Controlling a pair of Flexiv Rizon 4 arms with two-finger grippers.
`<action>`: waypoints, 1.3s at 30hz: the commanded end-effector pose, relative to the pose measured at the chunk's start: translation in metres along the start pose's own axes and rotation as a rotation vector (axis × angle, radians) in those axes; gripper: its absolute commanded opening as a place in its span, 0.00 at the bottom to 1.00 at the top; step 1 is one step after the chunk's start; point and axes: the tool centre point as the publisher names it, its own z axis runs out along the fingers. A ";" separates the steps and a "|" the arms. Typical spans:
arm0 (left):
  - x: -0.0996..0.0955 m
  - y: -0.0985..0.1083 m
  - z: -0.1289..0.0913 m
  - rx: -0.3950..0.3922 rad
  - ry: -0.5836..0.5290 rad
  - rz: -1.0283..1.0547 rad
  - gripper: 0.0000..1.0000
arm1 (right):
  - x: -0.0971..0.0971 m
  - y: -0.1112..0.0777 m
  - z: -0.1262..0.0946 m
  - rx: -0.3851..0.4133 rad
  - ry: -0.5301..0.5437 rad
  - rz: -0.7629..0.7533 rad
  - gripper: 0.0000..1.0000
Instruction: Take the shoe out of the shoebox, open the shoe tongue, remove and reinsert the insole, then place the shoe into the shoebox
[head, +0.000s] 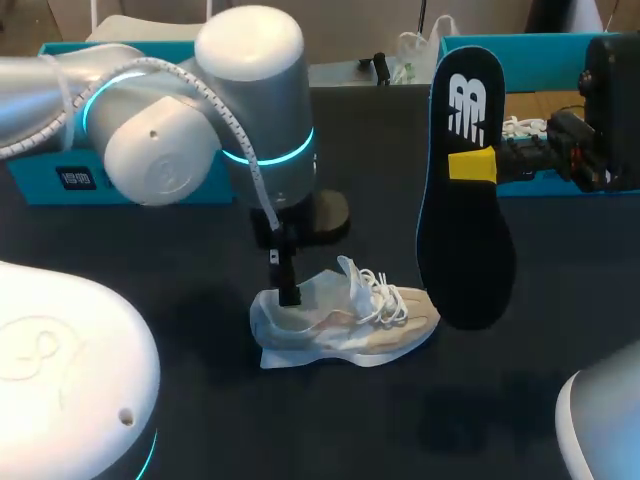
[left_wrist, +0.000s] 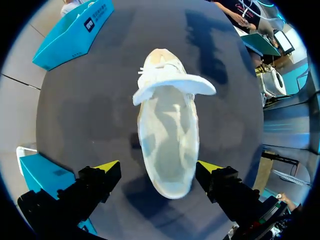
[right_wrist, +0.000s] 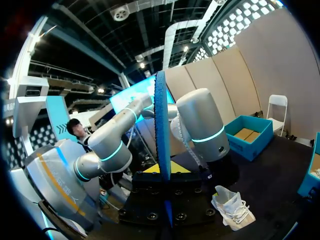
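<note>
Two holds: clamps insole (head: 465, 200) upright in right gripper (right_wrist: 165, 170), 2 o'clock from shoe (head: 345, 315); hangs left gripper (left_wrist: 157, 167) released, straddling its heel on tabletop (head: 150, 250)

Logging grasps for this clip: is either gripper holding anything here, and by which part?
The right gripper pinches the insole just below its printed end; the left gripper is open astride the shoe, holding nothing.

Cream shoe (head: 345, 315) mid-table, tongue lifted, toe toward 3 o'clock; black insole (head: 465, 230) upright at its 2 o'clock; teal shoebox (head: 540, 62) beyond.
</note>
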 end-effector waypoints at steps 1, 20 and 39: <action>-0.012 -0.021 0.027 -0.004 0.014 0.003 1.00 | -0.002 0.002 0.003 0.003 0.001 0.002 0.00; -0.015 -0.033 0.071 0.009 -0.008 -0.065 0.71 | -0.002 0.002 0.003 0.003 0.001 0.002 0.00; -0.007 -0.036 0.056 -0.013 -0.020 -0.027 0.00 | -0.002 0.002 0.003 0.003 0.001 0.002 0.00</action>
